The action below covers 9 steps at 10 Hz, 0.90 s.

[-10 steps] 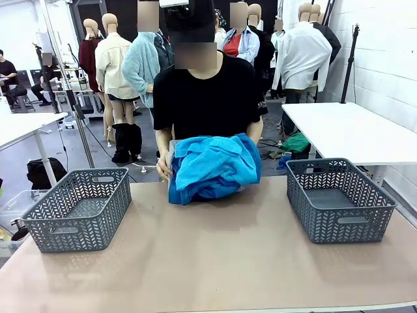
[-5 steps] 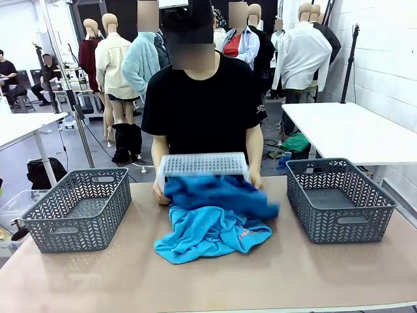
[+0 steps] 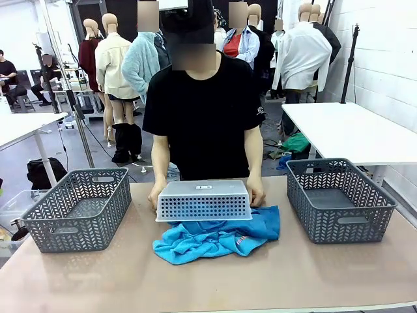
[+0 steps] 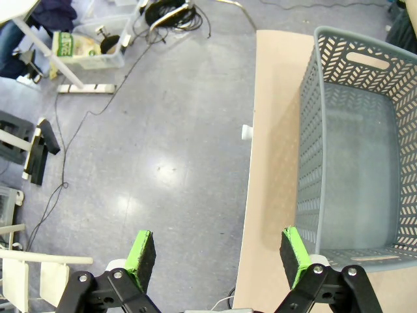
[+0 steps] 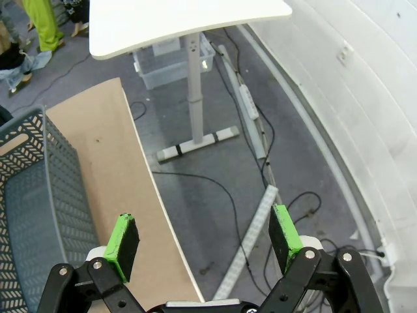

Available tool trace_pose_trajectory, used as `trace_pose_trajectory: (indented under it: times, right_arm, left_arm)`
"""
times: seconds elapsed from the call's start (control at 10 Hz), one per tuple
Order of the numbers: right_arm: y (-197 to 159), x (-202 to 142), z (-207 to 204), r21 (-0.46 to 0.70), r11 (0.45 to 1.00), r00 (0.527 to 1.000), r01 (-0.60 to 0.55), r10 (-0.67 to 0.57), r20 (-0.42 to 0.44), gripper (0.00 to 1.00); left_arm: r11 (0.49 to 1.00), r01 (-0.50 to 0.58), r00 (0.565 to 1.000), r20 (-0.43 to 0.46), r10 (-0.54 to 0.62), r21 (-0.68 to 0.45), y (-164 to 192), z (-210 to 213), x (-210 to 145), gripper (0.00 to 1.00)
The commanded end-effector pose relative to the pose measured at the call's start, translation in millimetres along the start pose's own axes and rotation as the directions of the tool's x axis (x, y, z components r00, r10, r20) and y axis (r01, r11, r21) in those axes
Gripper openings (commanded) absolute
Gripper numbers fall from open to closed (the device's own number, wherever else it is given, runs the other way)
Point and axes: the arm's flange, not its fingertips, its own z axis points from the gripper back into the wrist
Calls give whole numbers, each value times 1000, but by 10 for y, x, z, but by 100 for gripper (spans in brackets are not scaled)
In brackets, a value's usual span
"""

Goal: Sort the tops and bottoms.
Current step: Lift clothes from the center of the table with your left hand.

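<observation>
person (image 3: 205,117) holding upturned crate (image 3: 204,201), tops (image 3: 215,238) beneath

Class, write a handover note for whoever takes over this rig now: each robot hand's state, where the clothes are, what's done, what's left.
Left hand: open, empty, beyond the table edge beside the left basket.
Right hand: open, empty, beside the right basket.
Clothes: blue and turquoise pile mid-table, partly under the upturned pale bin the person holds.
Done: nothing sorted; both baskets empty.
Left: sort every piece.

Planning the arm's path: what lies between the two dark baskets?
In the front view, the blue tops, partly under an upturned pale basket the person holds.
</observation>
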Motion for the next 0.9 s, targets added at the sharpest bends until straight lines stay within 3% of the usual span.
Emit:
trace_pose_trajectory:
  times: [0.0,0.8]
  right_arm:
    - [-2,0,17,-1,1000,1000,-6,6,-10,100]
    - [-2,0,17,-1,1000,1000,-6,6,-10,100]
  left_arm:
    - [1000,4,1000,-1,-4,5,12,15,-4,100]
    - [1000,4,1000,-1,-4,5,12,15,-4,100]
